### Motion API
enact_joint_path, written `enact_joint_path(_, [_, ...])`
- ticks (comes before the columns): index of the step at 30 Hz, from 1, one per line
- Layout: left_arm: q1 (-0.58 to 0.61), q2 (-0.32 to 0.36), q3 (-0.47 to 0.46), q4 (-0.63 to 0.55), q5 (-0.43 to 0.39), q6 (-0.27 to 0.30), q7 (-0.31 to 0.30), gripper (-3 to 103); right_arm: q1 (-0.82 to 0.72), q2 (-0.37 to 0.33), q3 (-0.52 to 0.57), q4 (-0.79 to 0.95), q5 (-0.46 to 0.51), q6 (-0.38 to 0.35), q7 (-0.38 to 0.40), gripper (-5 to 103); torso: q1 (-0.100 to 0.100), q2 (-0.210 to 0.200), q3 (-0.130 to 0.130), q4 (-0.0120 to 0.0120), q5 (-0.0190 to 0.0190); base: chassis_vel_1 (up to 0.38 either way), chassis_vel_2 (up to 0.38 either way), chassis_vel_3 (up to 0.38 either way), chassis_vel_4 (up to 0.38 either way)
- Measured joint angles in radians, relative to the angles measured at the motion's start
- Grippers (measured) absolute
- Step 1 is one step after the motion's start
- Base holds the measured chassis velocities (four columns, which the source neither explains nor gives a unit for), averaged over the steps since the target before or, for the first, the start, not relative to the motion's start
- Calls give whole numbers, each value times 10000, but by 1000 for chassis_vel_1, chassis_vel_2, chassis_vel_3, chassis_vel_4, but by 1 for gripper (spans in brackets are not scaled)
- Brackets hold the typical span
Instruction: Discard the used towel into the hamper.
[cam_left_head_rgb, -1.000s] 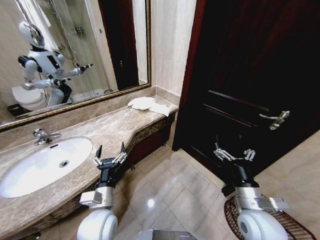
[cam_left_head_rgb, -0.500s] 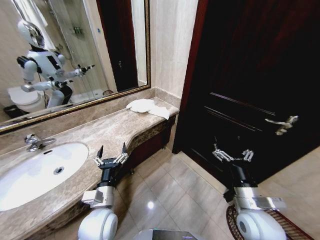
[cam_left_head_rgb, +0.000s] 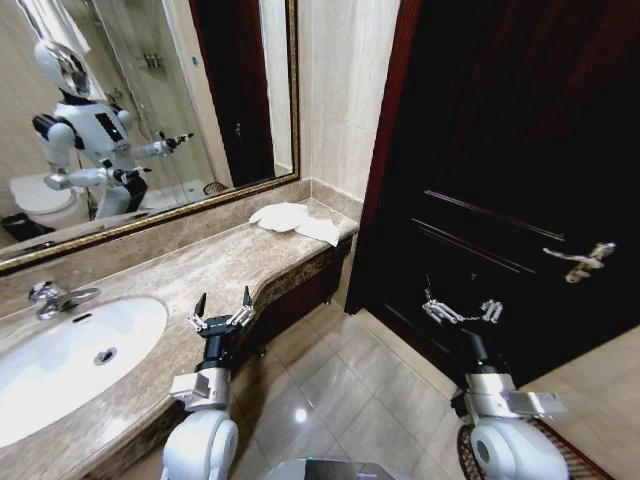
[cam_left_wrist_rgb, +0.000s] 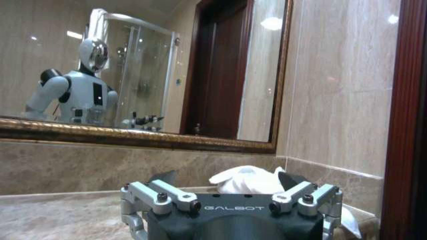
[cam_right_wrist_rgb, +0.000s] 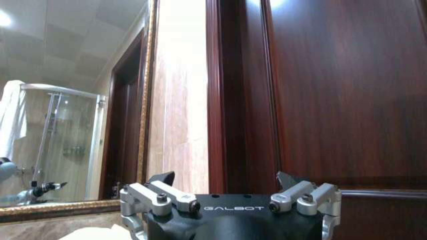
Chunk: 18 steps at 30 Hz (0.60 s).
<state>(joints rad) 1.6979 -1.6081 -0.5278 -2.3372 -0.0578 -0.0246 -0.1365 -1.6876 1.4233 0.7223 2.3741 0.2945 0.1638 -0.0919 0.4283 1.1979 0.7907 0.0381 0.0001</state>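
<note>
Left hand (cam_left_head_rgb: 222, 309) is raised over the front edge of the marble desk (cam_left_head_rgb: 230, 262), its two dark fingers spread wide with nothing between them. Seen from the left wrist, this same hand (cam_left_wrist_rgb: 228, 181) points along the desk toward the white towel (cam_left_wrist_rgb: 248, 180), which lies crumpled well ahead of it.

Right hand (cam_left_head_rgb: 461, 311) hangs at about the same height over the tiled floor (cam_left_head_rgb: 350, 375), in front of the dark wooden door (cam_left_head_rgb: 520, 150); its fingers are likewise parted wide and hold nothing. The right wrist view shows that hand (cam_right_wrist_rgb: 227, 181) facing the door frame and the beige wall panel beside it.

On the desk, the towel (cam_left_head_rgb: 295, 218) rests at the far end, close to the corner where the desk meets the wall and the door frame, well apart from both hands. An oval white sink (cam_left_head_rgb: 60, 365) is set into the desk on the robot's left, with a chrome tap (cam_left_head_rgb: 45, 296) behind it. A gold-framed mirror (cam_left_head_rgb: 140, 110) runs along the wall above the desk.

Part of the dark reddish-brown wire hamper (cam_left_head_rgb: 575, 462) shows on the floor at the lower right corner of the head view, beside the right arm.
</note>
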Motion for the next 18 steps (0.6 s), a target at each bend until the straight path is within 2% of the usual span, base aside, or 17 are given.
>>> enact_joint_path(18, [-871,0,145,980,-70,-38,273,100,-168,37,112,-160,-253,-4,-304,100,0,0,0,0,1,-151,156,149,-149])
